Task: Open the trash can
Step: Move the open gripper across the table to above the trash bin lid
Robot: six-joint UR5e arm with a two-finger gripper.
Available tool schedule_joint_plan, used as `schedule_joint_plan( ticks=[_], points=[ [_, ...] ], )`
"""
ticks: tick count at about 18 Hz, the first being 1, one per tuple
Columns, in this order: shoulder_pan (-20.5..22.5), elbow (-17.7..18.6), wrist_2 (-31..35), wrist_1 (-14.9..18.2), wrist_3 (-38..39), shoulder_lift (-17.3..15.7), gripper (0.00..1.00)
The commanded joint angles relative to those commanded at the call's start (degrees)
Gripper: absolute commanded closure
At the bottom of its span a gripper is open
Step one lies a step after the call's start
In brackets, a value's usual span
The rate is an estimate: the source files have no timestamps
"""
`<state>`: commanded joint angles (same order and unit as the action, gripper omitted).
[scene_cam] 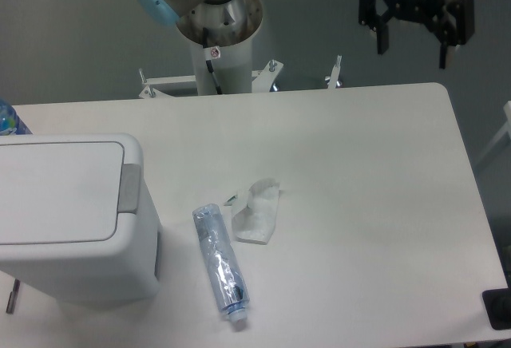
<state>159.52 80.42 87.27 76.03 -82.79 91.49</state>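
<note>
The trash can (pixel 64 212) is a large boxy white bin at the table's left front. Its flat lid (pixel 56 192) lies shut, with the grey push tab (pixel 129 189) on its right edge. My gripper (pixel 413 51) hangs high at the upper right, beyond the table's far edge and far from the bin. Its two black fingers (pixel 382 41) stand apart and hold nothing.
A crushed clear plastic bottle (pixel 219 262) lies right of the bin. A crumpled clear wrapper (pixel 259 211) lies beside it. The arm's base column (pixel 218 41) stands behind the table's far edge. A blue bottle top (pixel 9 119) shows at the far left.
</note>
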Motion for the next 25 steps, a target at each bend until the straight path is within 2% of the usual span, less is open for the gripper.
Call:
schedule_joint_plan(
  ticks=[6,8,10,13,16,25],
  points=[
    [-0.61,-0.79,-0.17,-0.35,0.18,0.70,0.00],
    [-1.23,-1.23,-0.96,-0.88,0.26,1.84,0.00],
    [-1.49,-1.32,-1.05,-1.05,2.27,2.11,0.00],
    [-3.24,-1.32,-2.11,-1.76,11.04,2.37,0.00],
    [-5.18,-0.79,-2.02,-5.27,18.79,2.99,0.00],
    [-14.93,-0.53,-2.11,-5.54,41.64,5.18,0.00]
  ],
)
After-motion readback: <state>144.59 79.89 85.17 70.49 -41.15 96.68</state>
